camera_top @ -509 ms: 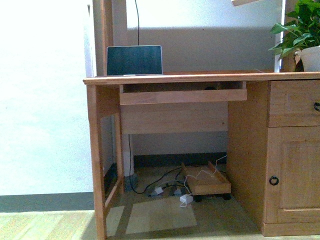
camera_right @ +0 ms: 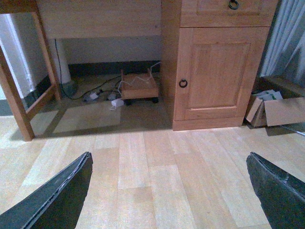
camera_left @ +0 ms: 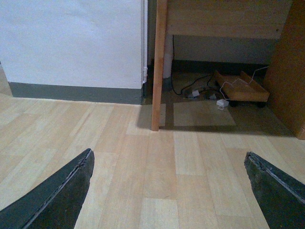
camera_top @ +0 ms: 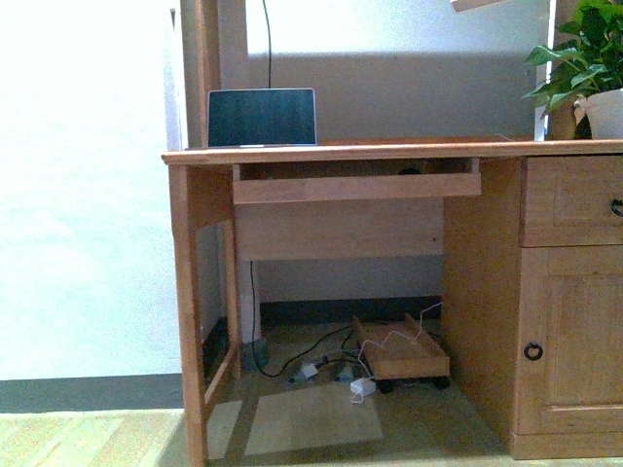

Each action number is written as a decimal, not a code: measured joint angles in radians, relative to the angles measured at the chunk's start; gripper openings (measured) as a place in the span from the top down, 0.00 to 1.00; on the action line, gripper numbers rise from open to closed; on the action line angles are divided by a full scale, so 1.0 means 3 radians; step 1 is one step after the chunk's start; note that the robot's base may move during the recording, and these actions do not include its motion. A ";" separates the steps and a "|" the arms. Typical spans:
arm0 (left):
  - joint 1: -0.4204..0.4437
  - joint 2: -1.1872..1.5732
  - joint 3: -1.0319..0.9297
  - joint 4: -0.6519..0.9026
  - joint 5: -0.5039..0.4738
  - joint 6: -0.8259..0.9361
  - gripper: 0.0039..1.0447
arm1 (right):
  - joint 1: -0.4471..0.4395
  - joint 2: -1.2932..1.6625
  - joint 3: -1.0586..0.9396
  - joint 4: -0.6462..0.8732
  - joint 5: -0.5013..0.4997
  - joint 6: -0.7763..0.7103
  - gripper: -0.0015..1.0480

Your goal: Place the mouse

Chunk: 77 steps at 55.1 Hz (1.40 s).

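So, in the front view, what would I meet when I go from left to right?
Light wooden desk leg → dark silver-framed laptop screen → low wooden wheeled trolley on the floor → green leafy plant in a white pot.

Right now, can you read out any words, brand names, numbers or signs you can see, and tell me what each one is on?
No text can be read in any view.
The laptop: screen dark, no brand mark shows.
The cardboard pieces: any print is too blurred to read.
The white adapter: too small to read.
The white plant pot: plain.
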State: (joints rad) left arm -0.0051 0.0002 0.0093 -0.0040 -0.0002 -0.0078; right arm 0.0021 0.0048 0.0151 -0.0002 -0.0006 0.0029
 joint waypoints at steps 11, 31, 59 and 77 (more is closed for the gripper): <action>0.0000 0.0000 0.0000 0.0000 0.0000 0.0000 0.07 | 0.0000 0.0000 0.0000 0.0000 0.0000 0.0000 0.07; 0.0000 0.0000 0.0000 0.0000 0.0000 0.0000 0.07 | 0.0000 0.0000 0.0000 0.0000 0.0001 0.0000 0.07; 0.0000 0.0000 0.0000 0.0000 0.0001 0.0000 0.07 | 0.0000 0.0000 0.0000 0.0000 0.0000 0.0000 0.07; 0.0000 0.0000 0.0000 0.0000 0.0000 0.0000 0.07 | 0.0000 0.0000 0.0000 0.0000 0.0001 0.0000 0.07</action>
State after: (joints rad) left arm -0.0051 0.0002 0.0093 -0.0040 -0.0002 -0.0078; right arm 0.0021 0.0048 0.0151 -0.0002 -0.0002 0.0029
